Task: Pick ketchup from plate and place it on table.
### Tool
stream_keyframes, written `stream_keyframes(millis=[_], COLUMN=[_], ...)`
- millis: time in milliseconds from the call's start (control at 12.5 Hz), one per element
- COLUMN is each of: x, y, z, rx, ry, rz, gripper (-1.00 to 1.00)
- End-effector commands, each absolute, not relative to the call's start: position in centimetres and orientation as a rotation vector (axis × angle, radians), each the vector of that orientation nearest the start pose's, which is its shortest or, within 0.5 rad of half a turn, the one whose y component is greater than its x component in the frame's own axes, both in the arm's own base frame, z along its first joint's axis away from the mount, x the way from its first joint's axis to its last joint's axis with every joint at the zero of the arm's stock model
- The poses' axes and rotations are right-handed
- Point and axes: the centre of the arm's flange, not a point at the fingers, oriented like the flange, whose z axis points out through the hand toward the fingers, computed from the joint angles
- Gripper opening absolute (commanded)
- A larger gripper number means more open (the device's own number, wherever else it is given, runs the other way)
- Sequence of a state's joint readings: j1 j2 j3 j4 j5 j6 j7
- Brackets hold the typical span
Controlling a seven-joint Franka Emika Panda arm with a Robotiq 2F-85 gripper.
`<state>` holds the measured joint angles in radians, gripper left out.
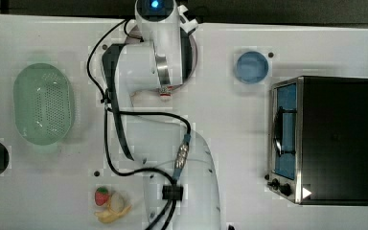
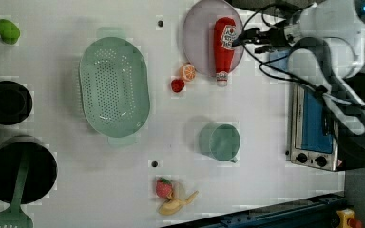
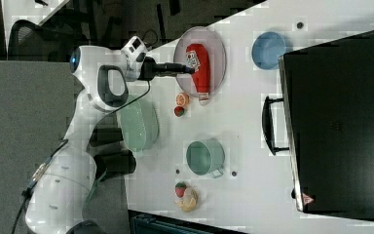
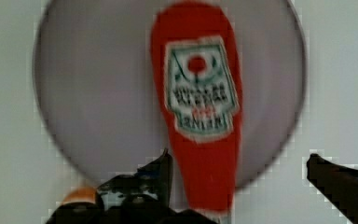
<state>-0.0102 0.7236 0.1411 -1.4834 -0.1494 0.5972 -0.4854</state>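
The red ketchup (image 2: 223,50) bottle lies flat on the pale lilac plate (image 2: 199,33) at the top of the left view. Its whitish cap end pokes over the rim toward the white table (image 2: 256,166). My gripper (image 2: 239,40) hovers just above the bottle's label, open and holding nothing. In the right view the gripper (image 3: 189,69) reaches in from the right view's left over the ketchup (image 3: 198,68) and plate (image 3: 216,53). In the wrist view the dark fingertips (image 4: 164,163) stand wide on either side of the ketchup (image 4: 198,116) neck. The arm covers most of the plate (image 1: 195,60) in the top view.
An orange slice (image 2: 187,72) and a small red fruit (image 2: 177,85) lie just off the plate. A green basket (image 2: 114,85), teal mug (image 2: 220,141), toaster oven (image 2: 311,126), blue bowl (image 3: 268,48), and strawberry with banana (image 2: 171,197) stand around.
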Motion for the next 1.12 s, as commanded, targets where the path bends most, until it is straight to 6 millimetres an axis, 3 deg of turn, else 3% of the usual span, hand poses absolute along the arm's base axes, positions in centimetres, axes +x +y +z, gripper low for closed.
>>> stream_keyframes(millis=[80,320,720,800,1040,1120], x=[71.3,71.1,71.2,71.3,71.4,71.5], y=[7.7,7.7,8.0,8.1,8.1,8.0], z=[23.0,19.9,16.4,16.3,16.3,16.5], rx=[-3.167,-3.166,-3.151,-3.146,-3.144,-3.144], ry=[0.098,0.087,0.077,0.075,0.076,0.080], rz=[-0.008,0.005,-0.048,-0.071,-0.087,-0.092], gripper=[1.00,1.00,1.00,0.92,0.21,0.19])
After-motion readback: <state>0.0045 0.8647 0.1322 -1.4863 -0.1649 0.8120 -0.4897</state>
